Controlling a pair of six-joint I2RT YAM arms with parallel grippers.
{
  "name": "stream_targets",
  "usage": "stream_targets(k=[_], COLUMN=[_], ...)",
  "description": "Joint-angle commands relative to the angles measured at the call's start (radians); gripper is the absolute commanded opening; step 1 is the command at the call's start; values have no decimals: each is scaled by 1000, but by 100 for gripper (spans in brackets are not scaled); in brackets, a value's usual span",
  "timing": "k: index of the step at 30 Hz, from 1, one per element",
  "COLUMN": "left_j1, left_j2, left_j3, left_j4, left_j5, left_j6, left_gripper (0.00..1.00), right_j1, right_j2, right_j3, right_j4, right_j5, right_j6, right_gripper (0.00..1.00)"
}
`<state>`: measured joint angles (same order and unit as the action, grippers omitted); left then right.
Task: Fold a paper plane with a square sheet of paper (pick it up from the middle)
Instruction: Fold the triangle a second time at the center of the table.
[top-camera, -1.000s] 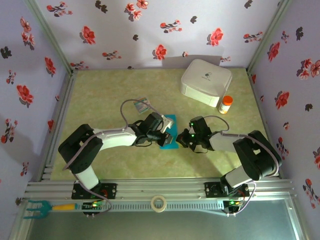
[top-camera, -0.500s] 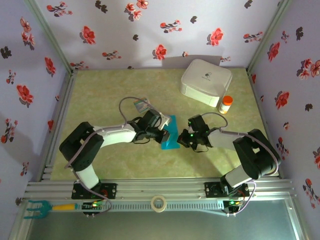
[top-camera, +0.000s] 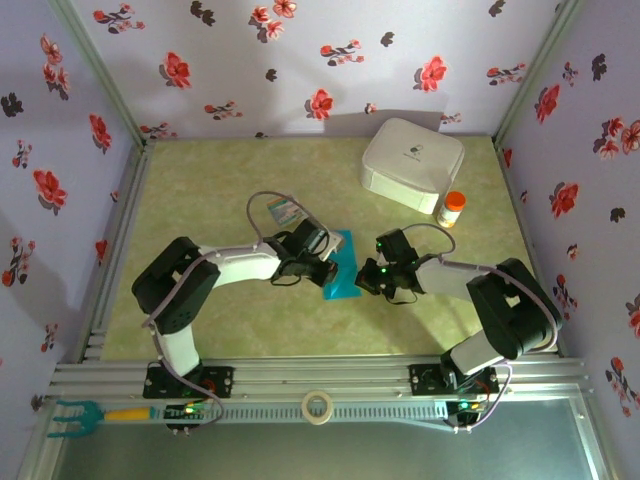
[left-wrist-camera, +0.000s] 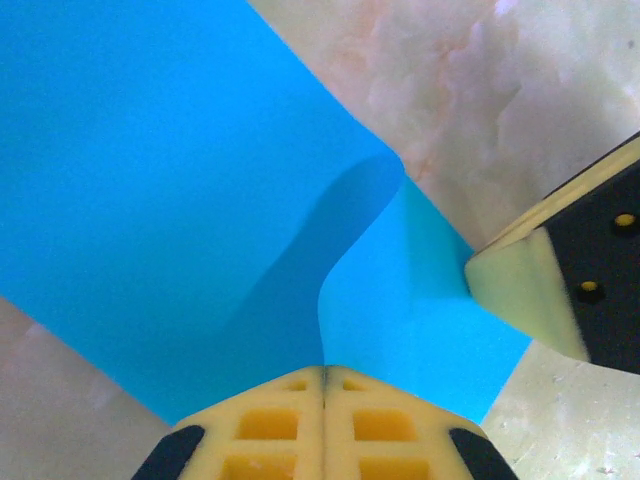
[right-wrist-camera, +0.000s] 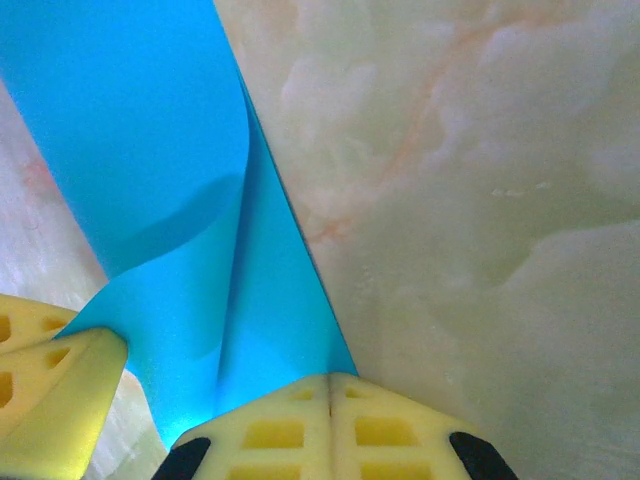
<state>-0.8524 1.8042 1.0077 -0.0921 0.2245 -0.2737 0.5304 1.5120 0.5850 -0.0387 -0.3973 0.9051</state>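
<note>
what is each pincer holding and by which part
both pinch the blue sheet of paper: left pincer at a raised fold on its edge, right pincer at its edge

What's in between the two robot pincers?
The square sheet of paper lies between the left pincer and the right pincer, each shut on an edge of it. The top view shows this.
</note>
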Motion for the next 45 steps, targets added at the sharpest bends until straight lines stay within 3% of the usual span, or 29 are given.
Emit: stream_targets(k=[1, 26, 35, 45], left_j1=[7, 7, 6, -14], left_j2=[26, 73, 75, 59], left_j3=[28, 27, 31, 23], left_j4=[-28, -16, -39, -38], left_j5=[-33, -26, 7, -1], left_j6=[26, 6, -56, -157], left_gripper=[4, 8, 8, 8], right_j1=[2, 2, 6, 20], right_j2=[5, -24, -41, 25], right_j3=[2, 11, -8, 9], right_j4=[-111, -116, 43, 7], right_j5=[74, 75, -37, -34], right_j6=[-28, -35, 48, 36], right_gripper=[1, 3, 6, 5])
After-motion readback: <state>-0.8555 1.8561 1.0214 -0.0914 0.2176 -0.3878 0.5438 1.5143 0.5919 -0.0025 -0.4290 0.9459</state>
